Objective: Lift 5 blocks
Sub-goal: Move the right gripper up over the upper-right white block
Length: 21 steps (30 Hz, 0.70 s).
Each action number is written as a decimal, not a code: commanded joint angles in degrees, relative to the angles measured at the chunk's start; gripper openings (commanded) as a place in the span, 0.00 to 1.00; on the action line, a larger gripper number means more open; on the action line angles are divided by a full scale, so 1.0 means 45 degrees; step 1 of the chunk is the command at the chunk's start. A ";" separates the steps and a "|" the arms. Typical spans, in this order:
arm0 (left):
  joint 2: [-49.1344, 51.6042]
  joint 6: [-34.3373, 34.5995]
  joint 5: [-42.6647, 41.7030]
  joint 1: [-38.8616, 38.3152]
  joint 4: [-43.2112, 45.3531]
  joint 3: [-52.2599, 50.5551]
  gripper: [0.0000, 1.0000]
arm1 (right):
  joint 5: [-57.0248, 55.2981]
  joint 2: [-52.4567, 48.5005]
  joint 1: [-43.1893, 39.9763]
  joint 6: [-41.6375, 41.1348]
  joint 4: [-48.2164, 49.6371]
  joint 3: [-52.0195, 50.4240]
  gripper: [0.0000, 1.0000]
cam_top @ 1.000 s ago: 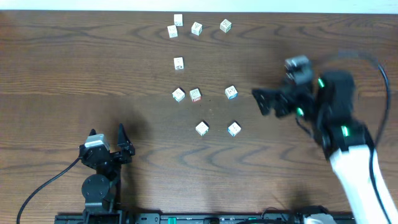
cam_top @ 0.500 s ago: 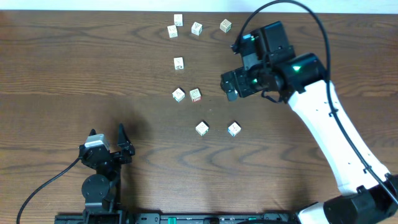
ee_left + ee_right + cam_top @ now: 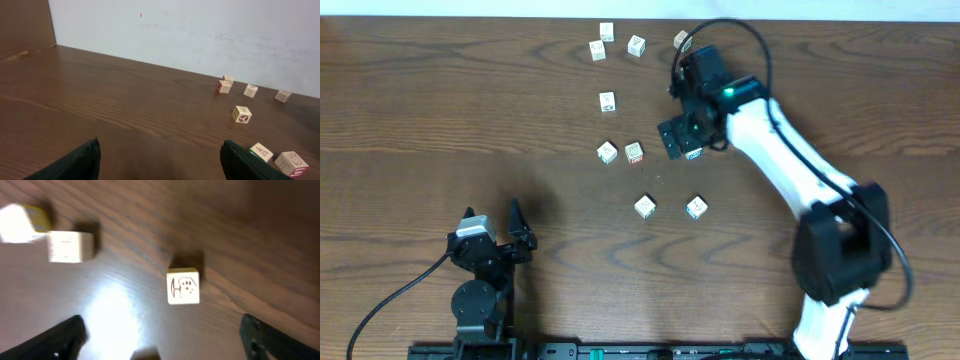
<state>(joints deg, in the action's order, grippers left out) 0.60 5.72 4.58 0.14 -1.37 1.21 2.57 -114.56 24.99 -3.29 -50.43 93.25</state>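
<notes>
1. There are way more than five blocks [image 3: 607, 101] scattered on the table [image 3: 440, 100]. Four are bunched at the far edge and the rest sit loose mid-table, all apart.
2. The right gripper [image 3: 678, 137] hangs over one block [image 3: 183, 286], jaws spread wide, nothing held. Two more cubes sit off to its side.
3. The left gripper [image 3: 495, 222] sits at the near edge, fingers spread wide too, well apart from everything.
4. The tabletop is dark wood grain, slightly glossy, with a plain white wall [image 3: 200, 35] behind.
5. The cubes are small and pale with little printed marks.
</notes>
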 commanded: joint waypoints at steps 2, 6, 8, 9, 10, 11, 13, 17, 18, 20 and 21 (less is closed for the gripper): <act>-0.0068 -0.0175 0.0121 -0.0039 -0.0544 -0.0219 0.77 | -0.0233 -0.0850 0.0015 0.0034 0.0262 -0.0005 0.88; -0.0068 -0.0175 0.0121 -0.0039 -0.0549 -0.0219 0.77 | -0.0277 -0.1219 -0.0102 0.0039 0.0461 -0.0005 0.86; -0.0068 -0.0175 0.0121 -0.0039 -0.0544 -0.0219 0.77 | -0.0321 -0.1331 -0.0160 0.0049 0.0515 -0.0005 0.85; -0.0068 -0.0175 0.0121 -0.0039 -0.0544 -0.0219 0.77 | -0.0350 -0.1365 -0.0185 0.0049 0.0515 -0.0005 0.85; -0.0068 -0.0175 0.0126 -0.0039 -0.0544 -0.0219 0.77 | -0.0398 -0.1413 -0.0219 0.0049 0.0510 -0.0010 0.84; -0.0068 -0.0175 0.0121 -0.0039 -0.0544 -0.0219 0.77 | -0.0432 -0.1443 -0.0243 0.0049 0.0500 -0.0010 0.82; -0.0068 -0.0175 0.0121 -0.0039 -0.0544 -0.0219 0.77 | -0.0505 -0.1486 -0.0330 0.0092 0.0515 -0.0073 0.82; -0.0068 -0.0175 0.0121 -0.0039 -0.0549 -0.0219 0.77 | -0.0525 -0.1554 -0.0534 0.0146 0.0719 -0.0233 0.82; -0.0068 -0.0175 0.0121 -0.0039 -0.0544 -0.0219 0.77 | -0.0525 -0.1574 -0.0559 0.0146 0.0801 -0.0282 0.81; -0.0068 -0.0175 0.0121 -0.0039 -0.0544 -0.0219 0.77 | -0.0520 -0.1603 -0.0607 0.0146 0.0981 -0.0403 0.76; -0.0068 -0.0175 0.0121 -0.0039 -0.0544 -0.0219 0.77 | -0.0520 -0.1603 -0.0622 0.0155 0.1093 -0.0505 0.74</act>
<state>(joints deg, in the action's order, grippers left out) 0.60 5.72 4.58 0.14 -1.37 1.21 0.97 -120.14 22.76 -3.18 -46.37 92.71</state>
